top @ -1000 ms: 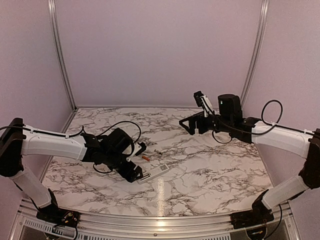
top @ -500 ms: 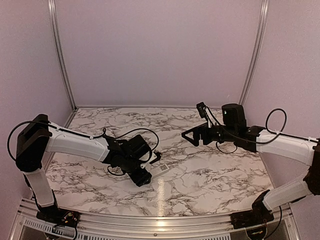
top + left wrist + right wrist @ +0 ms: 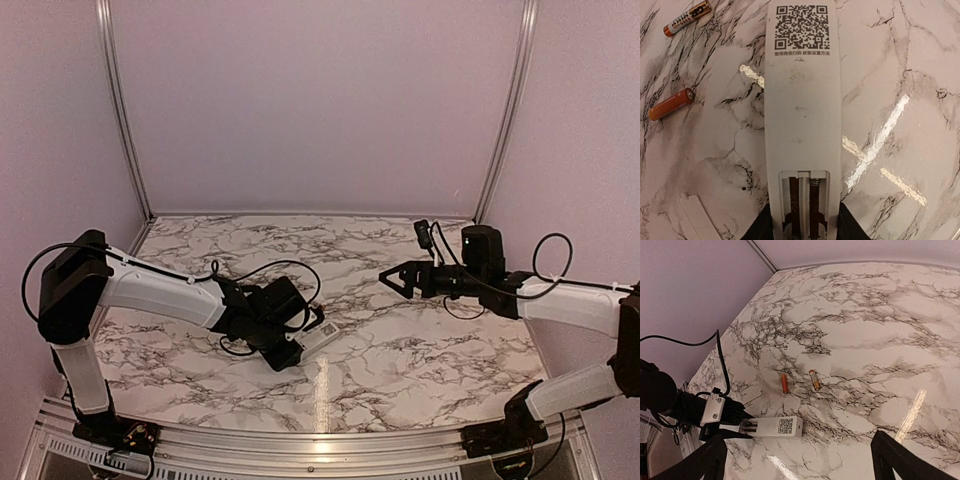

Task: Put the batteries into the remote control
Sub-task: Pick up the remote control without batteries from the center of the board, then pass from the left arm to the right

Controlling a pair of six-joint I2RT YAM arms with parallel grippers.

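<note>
The remote control [image 3: 802, 100] lies face down on the marble table, QR label up, its battery bay [image 3: 804, 205] uncovered and empty. My left gripper [image 3: 805, 227] has its black fingers pressed against both long sides of the remote's bay end, shut on it; from above the gripper [image 3: 295, 350] sits low at the remote [image 3: 316, 340]. Two batteries lie loose to the left of the remote: one reddish-orange [image 3: 671, 104], one dark and orange [image 3: 687, 17]. My right gripper [image 3: 392, 278] hovers open over the table's right half, looking down on the remote [image 3: 772, 426] and both batteries [image 3: 784, 383] [image 3: 814, 379].
A thin flat white piece [image 3: 697, 217], likely the bay cover, lies on the table just left of my left fingers. Pink walls with metal corner rails [image 3: 122, 110] enclose the table on three sides. The left arm's black cable [image 3: 720, 365] loops above the marble.
My left gripper has slid in along the remote and closed its fingers onto the bay end. The right arm has drawn back to the right and dropped a little, still open.
</note>
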